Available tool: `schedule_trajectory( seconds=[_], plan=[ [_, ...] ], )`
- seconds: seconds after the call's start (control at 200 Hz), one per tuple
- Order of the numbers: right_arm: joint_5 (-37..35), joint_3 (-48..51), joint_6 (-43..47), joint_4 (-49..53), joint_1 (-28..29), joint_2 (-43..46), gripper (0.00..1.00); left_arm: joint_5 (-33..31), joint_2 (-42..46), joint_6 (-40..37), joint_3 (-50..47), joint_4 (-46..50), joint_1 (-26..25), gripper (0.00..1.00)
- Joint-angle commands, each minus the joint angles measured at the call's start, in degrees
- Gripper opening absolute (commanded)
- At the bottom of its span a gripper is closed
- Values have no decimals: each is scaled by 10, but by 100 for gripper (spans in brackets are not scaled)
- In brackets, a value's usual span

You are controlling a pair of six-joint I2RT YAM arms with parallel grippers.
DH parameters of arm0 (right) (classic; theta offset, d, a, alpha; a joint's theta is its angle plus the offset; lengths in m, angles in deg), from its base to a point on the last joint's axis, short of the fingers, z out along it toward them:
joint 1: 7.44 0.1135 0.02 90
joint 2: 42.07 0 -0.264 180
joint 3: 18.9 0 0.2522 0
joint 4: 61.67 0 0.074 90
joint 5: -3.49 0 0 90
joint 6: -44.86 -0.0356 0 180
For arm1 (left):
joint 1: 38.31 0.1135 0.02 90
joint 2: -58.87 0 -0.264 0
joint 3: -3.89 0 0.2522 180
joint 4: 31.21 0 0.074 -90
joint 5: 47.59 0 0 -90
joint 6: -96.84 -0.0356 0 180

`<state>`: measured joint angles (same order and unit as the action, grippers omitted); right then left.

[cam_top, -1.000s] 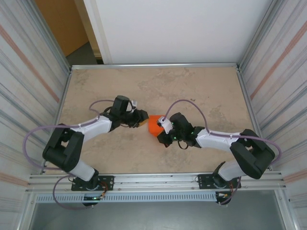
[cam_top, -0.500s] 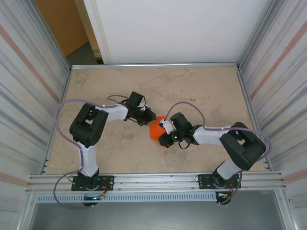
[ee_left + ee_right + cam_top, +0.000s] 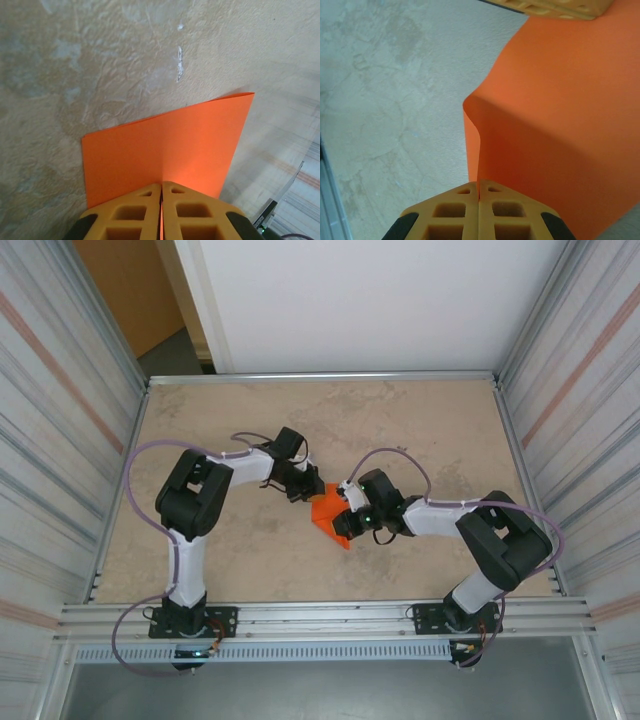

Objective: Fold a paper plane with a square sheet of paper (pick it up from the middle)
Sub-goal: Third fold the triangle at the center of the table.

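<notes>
Square sheet of paper (image 3: 326, 511), bright orange, sits near the middle of the counter (image 3: 430, 420), pinched between the two hands. In the top view it is a small orange patch with a corner pointing toward the near edge. The left hand (image 3: 306, 490) meets it from the far left and the right hand (image 3: 346, 519) from the right, so both arms converge on it.

In the left wrist view, the left hand (image 3: 161, 185) is closed on the sheet's near edge, its two yellow fingers (image 3: 131, 212) pressed together with only a thin orange line between them. The paper (image 3: 170, 145) spreads away from the fingertips as a flat panel over the mottled beige counter (image 3: 100, 65). A faint straight crease runs up from the pinch point, and the far right corner stands higher than the left one.

In the right wrist view, the right hand (image 3: 478, 184) is likewise clamped shut on the paper (image 3: 555, 110), gripping it at a narrow edge. Just beyond the fingertips the sheet rises, rolls over in a soft rounded bend and widens to the right into a broad orange surface. The other hand's yellow fingers (image 3: 555, 7) show at the sheet's far top edge. The counter (image 3: 385, 75) lies to the left of the paper.
</notes>
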<state>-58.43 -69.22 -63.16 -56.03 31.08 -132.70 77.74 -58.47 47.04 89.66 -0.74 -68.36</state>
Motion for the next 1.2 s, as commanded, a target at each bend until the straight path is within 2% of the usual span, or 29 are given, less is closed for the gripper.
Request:
schedule_trajectory(
  seconds=[0.0,0.411,1.198],
  plan=[
    [-38,-15,-16,23,-4,10,0,-29,-24,-22,4,63,-4,9],
    [-91,-16,-16,36,-3,13,0,-32,-43,-23,17,71,-12,8],
    [-94,-24,-32,54,-3,-6,0,-29,-44,-16,20,67,-15,8]
  ],
)
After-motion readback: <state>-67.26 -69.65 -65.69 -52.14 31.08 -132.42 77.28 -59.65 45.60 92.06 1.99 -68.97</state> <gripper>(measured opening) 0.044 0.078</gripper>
